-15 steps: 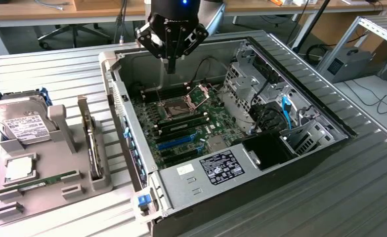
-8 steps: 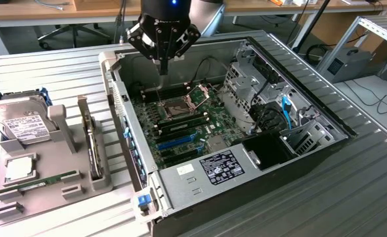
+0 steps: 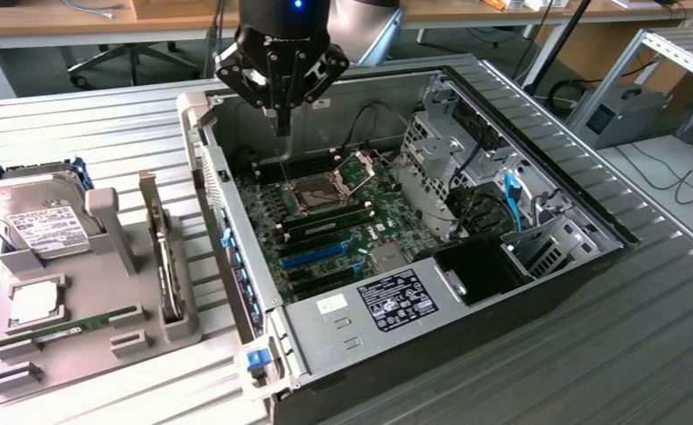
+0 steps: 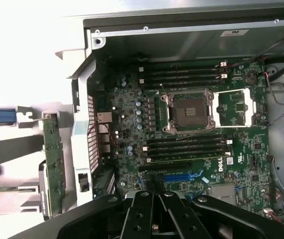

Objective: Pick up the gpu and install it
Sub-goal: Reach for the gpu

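Observation:
The gpu [image 3: 163, 257] stands on its long edge in a slot of the grey holder [image 3: 98, 354], at the exterior view's left beside the open computer case [image 3: 358, 305]. The wrist view shows it as a thin green card [image 4: 55, 159] just outside the case's perforated wall. My gripper [image 3: 281, 122] hangs over the far end of the case, above the motherboard [image 3: 322, 221], well apart from the gpu. Its fingers are shut together with nothing between them. In the wrist view the gripper [image 4: 154, 219] sits over the blue expansion slot [image 4: 182, 176].
The holder also carries a hard drive [image 3: 39, 217], a processor [image 3: 35, 304] and a memory stick [image 3: 69, 329]. Inside the case are the open processor socket [image 3: 322, 190], a drive cage [image 3: 465, 150] and cables. Desks and a chair stand behind the slatted table.

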Motion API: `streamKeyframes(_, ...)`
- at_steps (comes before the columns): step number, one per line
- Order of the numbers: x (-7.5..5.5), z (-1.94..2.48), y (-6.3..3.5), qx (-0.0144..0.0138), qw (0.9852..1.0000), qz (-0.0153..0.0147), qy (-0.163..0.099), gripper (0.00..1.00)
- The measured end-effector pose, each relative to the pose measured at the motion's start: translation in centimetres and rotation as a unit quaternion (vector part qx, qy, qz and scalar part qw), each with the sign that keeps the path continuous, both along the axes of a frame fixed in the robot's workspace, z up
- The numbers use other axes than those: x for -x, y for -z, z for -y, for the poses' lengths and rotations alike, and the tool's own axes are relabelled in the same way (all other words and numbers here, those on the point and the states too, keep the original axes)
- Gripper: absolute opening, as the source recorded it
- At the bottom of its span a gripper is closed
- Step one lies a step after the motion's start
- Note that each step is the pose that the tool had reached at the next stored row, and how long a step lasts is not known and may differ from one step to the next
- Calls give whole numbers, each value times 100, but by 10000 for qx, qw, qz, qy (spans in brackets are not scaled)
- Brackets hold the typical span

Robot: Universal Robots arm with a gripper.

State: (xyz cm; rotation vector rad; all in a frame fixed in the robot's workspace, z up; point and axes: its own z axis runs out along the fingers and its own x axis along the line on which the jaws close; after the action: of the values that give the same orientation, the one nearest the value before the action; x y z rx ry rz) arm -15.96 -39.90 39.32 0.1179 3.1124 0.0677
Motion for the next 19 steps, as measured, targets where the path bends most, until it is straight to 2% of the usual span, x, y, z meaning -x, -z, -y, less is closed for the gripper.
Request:
streamKeyframes(9, 119, 0, 0, 0, 10000, -1, 0, 11)
streamKeyframes(19, 140, 0, 0, 0, 10000, 0, 0, 11)
